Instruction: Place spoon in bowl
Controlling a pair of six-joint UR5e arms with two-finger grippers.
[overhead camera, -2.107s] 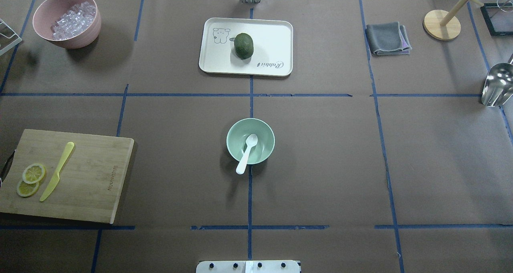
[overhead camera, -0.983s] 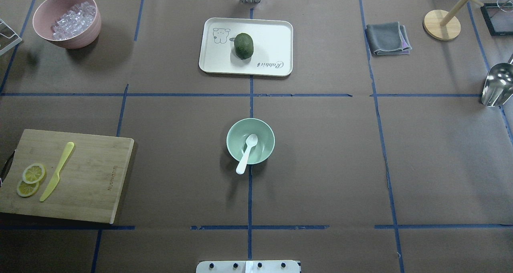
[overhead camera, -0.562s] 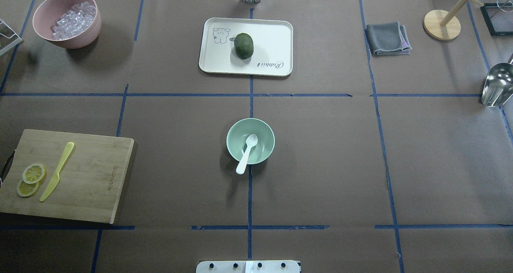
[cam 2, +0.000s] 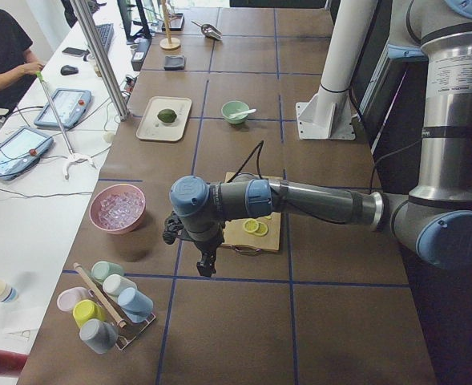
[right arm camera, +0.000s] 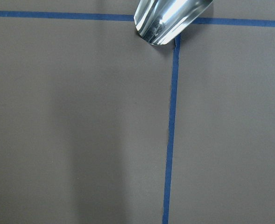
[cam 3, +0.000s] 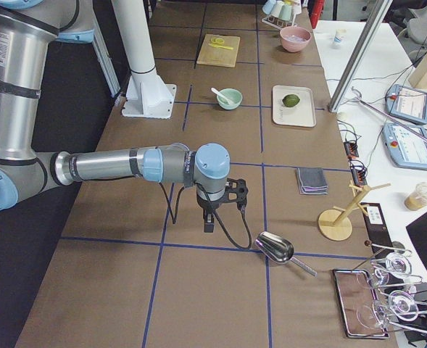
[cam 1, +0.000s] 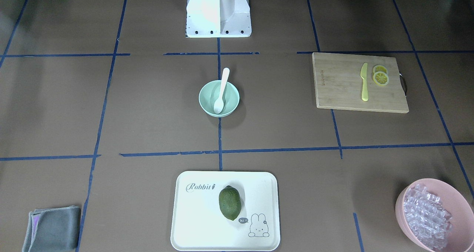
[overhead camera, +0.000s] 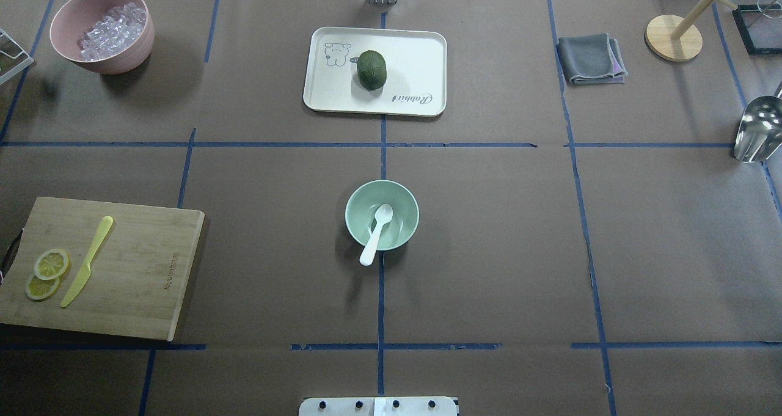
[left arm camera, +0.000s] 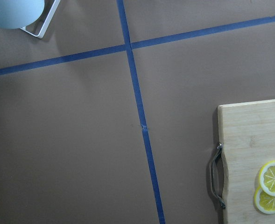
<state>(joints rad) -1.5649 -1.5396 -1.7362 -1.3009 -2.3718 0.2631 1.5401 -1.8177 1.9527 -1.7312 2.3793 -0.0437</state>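
Note:
The white spoon (overhead camera: 376, 233) rests in the mint-green bowl (overhead camera: 407, 211) at the table's middle, scoop end inside and handle leaning over the near rim. Both also show in the front view, spoon (cam 1: 222, 90) and bowl (cam 1: 208, 96). Neither gripper is near them. My left gripper (cam 2: 207, 265) hangs over the table's left end, past the cutting board, seen only in the exterior left view. My right gripper (cam 3: 209, 222) hangs over the right end near the metal scoop, seen only in the exterior right view. I cannot tell whether either is open or shut.
A pink bowl of clear cubes (overhead camera: 102, 30) stands far left. A white tray (overhead camera: 415, 55) holds a green fruit (overhead camera: 372, 69). A cutting board (overhead camera: 134, 269) carries a yellow knife (overhead camera: 87, 262) and lemon slices. A grey cloth (overhead camera: 589, 58), wooden stand (overhead camera: 673, 37) and metal scoop (overhead camera: 757, 129) are at the right.

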